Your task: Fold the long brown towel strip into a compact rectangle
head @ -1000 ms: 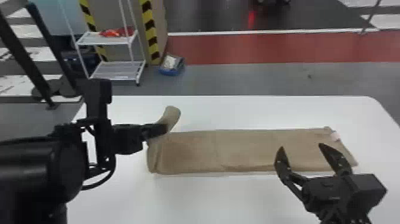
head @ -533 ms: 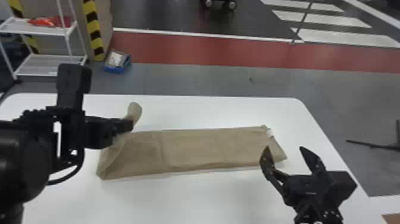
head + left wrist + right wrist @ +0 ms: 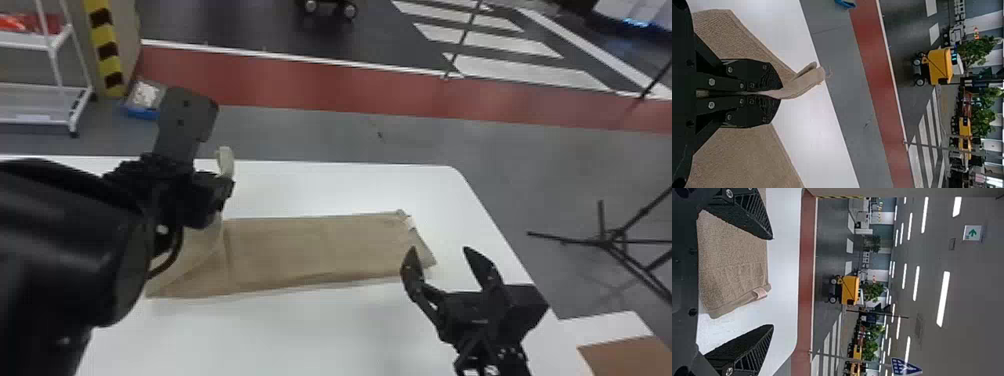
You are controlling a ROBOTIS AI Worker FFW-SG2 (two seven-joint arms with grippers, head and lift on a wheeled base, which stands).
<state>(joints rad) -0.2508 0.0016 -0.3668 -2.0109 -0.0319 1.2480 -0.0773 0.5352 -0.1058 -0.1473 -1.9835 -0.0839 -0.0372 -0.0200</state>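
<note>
Closest, on the near-left side of the long, flat brown towel strip of woven cloth (image 3: 325, 245), a bulky, smooth black left arm (image 3: 60, 250) comes in. At its end, above the left end of the towel strip, the left claw (image 3: 222, 192), with two flat black fingers, is pressed together and clamped on the cloth; a small rounded end of it pokes out past the fingertips. Just on the near side of the strip's right end, the black right claw (image 3: 440, 249) has its two pointed fingers wide apart.

The towel strip lies lengthwise, left to right, across a smooth white desk (image 3: 320, 340). Its middle and right end are flat; its left end rises to the left claw, with a diagonal fold below. At the strip's far right corner is a small pale tag (image 3: 410, 223).

Well to the right of the strip, a thin-legged black stand (image 3: 607, 241) is on the smooth grey floor (image 3: 310, 135). Beyond the strip's far-left side are a shallow blue container (image 3: 141, 114) with pale contents, a white open-shelved rack (image 3: 35, 120) and a yellow-and-black striped upright (image 3: 107, 50). Farther off behind the strip run a dull red floor band (image 3: 300, 85) and, to its far right, broad white floor stripes (image 3: 525, 72).
</note>
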